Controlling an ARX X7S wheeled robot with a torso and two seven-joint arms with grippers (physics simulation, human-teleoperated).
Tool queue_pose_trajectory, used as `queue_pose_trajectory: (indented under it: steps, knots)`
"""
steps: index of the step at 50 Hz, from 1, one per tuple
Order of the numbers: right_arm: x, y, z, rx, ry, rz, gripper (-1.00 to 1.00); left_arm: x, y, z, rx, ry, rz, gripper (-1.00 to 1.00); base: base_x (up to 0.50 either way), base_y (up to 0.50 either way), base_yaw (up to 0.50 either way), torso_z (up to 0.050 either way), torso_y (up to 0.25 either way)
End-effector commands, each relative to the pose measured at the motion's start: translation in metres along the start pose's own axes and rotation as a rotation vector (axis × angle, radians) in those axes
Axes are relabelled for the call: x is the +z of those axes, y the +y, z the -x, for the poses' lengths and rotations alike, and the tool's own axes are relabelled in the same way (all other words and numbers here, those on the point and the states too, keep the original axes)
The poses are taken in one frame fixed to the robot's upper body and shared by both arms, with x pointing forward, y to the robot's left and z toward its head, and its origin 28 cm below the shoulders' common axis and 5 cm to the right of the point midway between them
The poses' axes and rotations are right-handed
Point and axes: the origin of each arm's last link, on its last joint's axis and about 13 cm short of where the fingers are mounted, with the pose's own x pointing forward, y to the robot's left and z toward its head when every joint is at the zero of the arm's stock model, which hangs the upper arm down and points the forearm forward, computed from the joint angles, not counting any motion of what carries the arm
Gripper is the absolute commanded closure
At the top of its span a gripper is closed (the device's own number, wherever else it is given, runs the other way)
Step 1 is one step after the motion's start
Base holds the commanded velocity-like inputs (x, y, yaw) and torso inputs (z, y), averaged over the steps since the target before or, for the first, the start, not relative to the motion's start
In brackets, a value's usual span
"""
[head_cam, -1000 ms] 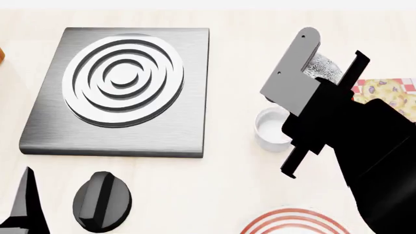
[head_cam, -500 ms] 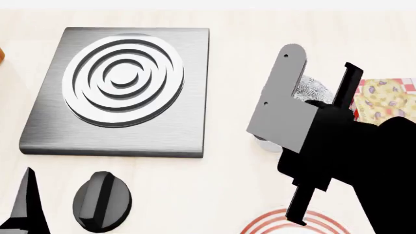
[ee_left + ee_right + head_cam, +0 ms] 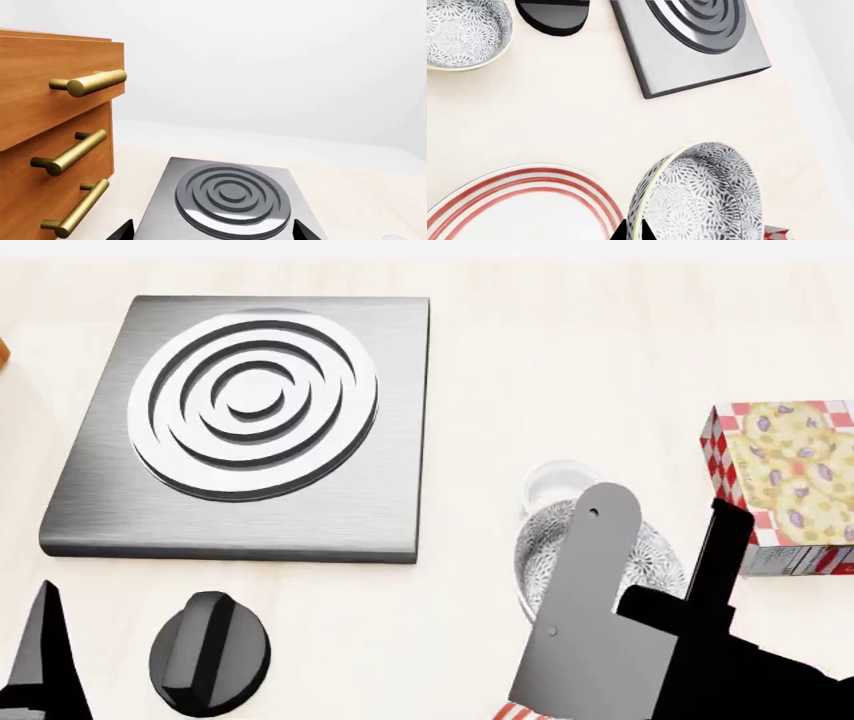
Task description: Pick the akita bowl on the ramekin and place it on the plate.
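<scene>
My right gripper (image 3: 632, 231) is shut on the rim of the akita bowl (image 3: 700, 192), which hangs tilted on edge beside the red-ringed plate (image 3: 520, 205). In the head view the akita bowl (image 3: 545, 540) hangs just in front of the white ramekin (image 3: 561, 483), clear of it, with my right gripper (image 3: 665, 540) over it. Only a sliver of the plate (image 3: 507, 713) shows at the bottom edge. My left gripper (image 3: 212, 236) is open and holds nothing, low at the left (image 3: 40, 660).
A grey stove plate (image 3: 240, 430) with rings lies left of centre, a black knob (image 3: 210, 652) before it. A cookie box (image 3: 787, 485) stands at the right. A second speckled bowl (image 3: 464, 32) sits left of the plate. Wooden drawers (image 3: 47, 145) flank the stove.
My right gripper has carried the akita bowl from up behind the ramekin down and toward me, to the near side of the ramekin by the plate. The left arm stays put.
</scene>
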Motion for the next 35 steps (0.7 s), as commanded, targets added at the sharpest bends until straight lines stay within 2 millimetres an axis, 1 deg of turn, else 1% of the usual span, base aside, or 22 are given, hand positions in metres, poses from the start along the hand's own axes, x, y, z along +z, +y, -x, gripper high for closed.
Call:
queue_pose_trajectory:
  steps: [1, 7, 16, 25, 35]
  knots:
    - [-0.006, 0.009, 0.013, -0.038, 0.004, 0.000, 1.00, 0.001, 0.000, 0.000, -0.002, -0.007, 0.004, -1.00, 0.00, 0.00, 0.00, 0.000, 0.000]
    - [-0.011, 0.016, 0.012, -0.024, 0.020, -0.006, 1.00, 0.002, 0.000, 0.000, -0.001, -0.008, 0.005, -1.00, 0.00, 0.00, 0.00, 0.000, 0.000]
    - [-0.019, 0.033, 0.018, 0.018, 0.046, -0.023, 1.00, 0.001, 0.000, 0.000, -0.002, -0.014, 0.004, -1.00, 0.00, 0.00, 0.00, 0.000, 0.000]
    - [-0.024, 0.042, 0.020, 0.037, 0.058, -0.038, 1.00, -0.001, 0.000, -0.001, 0.002, -0.012, 0.000, -1.00, 0.00, 0.00, 0.00, 0.000, 0.000]
    - [-0.031, 0.053, 0.013, 0.061, 0.055, -0.057, 1.00, 0.000, 0.000, 0.000, 0.002, -0.013, 0.003, -1.00, 0.00, 0.00, 0.00, 0.000, 0.000]
